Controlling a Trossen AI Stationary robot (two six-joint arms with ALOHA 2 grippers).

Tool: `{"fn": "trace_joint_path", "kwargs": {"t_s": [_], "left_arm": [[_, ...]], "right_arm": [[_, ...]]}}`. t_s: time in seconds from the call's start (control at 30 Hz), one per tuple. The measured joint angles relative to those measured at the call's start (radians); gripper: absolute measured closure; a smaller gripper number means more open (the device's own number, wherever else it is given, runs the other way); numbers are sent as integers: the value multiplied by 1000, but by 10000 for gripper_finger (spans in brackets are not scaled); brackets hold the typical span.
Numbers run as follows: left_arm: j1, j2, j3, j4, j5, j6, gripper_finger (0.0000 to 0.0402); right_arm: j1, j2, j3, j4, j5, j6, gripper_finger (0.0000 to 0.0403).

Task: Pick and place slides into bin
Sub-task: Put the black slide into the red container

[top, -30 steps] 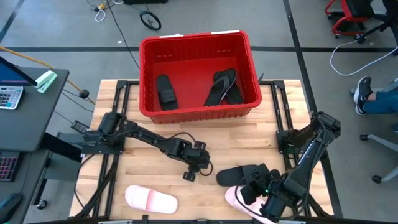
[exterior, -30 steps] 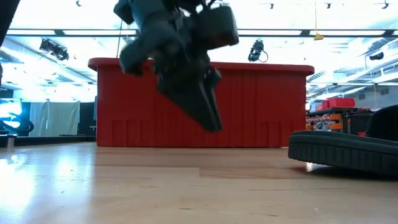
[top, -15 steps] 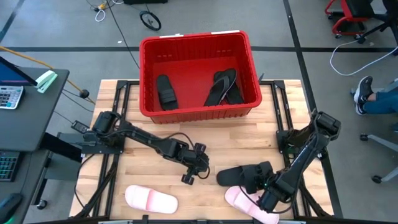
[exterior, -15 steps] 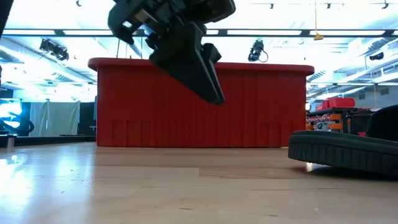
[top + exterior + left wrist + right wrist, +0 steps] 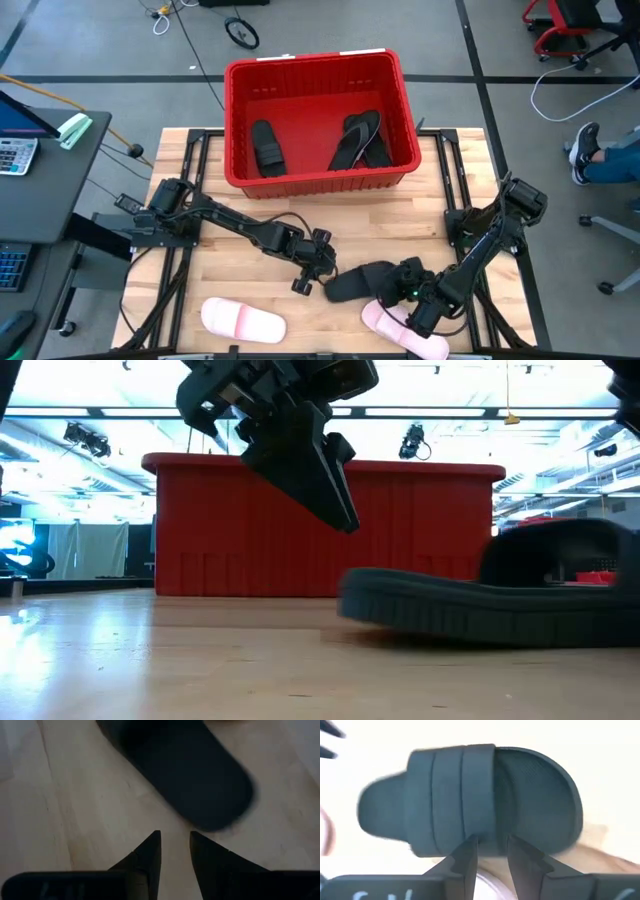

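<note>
Black slide (image 5: 352, 283) shoved toward my left pincer (image 5: 313, 283); right pincer (image 5: 397, 293) nearly closed at its strap, grip unclear. Left pincer narrowly parted, empty. Pink slide (image 5: 405, 331) partly hidden under right arm.

The table (image 5: 420, 215) is pale wood with a smooth, slightly shiny top that catches the light. The bin (image 5: 318, 175) is bright red plastic with ribbed walls and a soft shine. The black slide (image 5: 470, 802) on the table looks like matt rubber, with grooves on its strap and a fine bumpy footbed. The pink slides (image 5: 243, 320) look smooth and soft. The left gripper's fingers (image 5: 145, 857) are dull black.
</note>
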Motion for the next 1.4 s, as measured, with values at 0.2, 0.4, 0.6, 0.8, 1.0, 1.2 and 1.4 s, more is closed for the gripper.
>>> {"fn": "trace_joint_path", "kwargs": {"t_s": [0.2, 0.4, 0.6, 0.8, 1.0, 1.2, 1.4], "left_arm": [[12, 0, 0, 0, 0, -12, 294], [-6, 0, 0, 1, 6, -65, 294], [-53, 0, 0, 60, 8, -71, 294], [-104, 1, 1, 136, 8, -72, 294], [-142, 16, -5, 148, 8, -109, 295], [-159, 81, -8, 164, 7, -151, 308], [-142, 139, -5, 188, 10, -172, 326]], "right_arm": [[-35, 1, 14, 27, 48, -71, 293], [-58, 0, 9, 35, 3, -137, 293], [-59, -1, -8, 31, -4, -101, 292], [-54, -1, 1, 23, -12, -108, 292], [-54, -1, 3, 19, -38, -108, 292], [-54, -1, 4, 19, -47, -100, 292], [-47, -13, 5, 23, -56, -97, 292]]}}
